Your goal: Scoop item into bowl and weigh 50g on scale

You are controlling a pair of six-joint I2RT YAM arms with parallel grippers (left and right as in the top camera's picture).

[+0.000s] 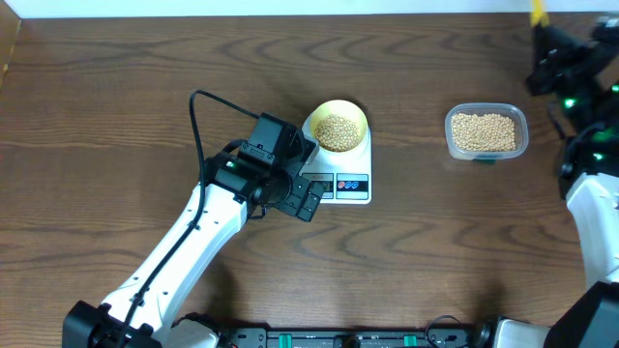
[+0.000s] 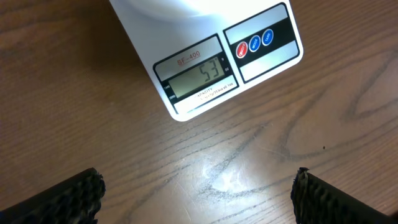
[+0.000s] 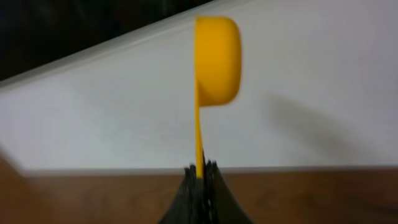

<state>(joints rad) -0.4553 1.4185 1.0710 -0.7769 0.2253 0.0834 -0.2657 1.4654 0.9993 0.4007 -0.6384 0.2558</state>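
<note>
**Scale reads 53, left hand parked in front of it, scoop up in the right**

The scale (image 1: 360, 162) sits around the middle of the worktop (image 1: 116, 97), with its display and buttons turned toward the near edge. The pale-yellow bowl (image 1: 338, 104) is on its platform with a decent heap of beans (image 1: 338, 133) in it. In the left wrist view the display (image 2: 199, 78) shows 53, and the red and blue buttons (image 2: 254, 45) are just beside it.

The left hand (image 2: 199, 199) hovers over bare wood just off the scale's near edge. Its fingers are spread wide apart and there's nothing between them.

The right hand (image 3: 200, 180) is up at the far right corner of the worktop. It's clamped tight on the handle of the yellow scoop (image 3: 217, 59), which is held out level with the cup toward the far edge. The shot's a bit blurry, so I can't tell if anything is in the cup.

The clear tub (image 1: 450, 135) sits toward the right edge, well apart from the scale, with more of the beans in it.
</note>
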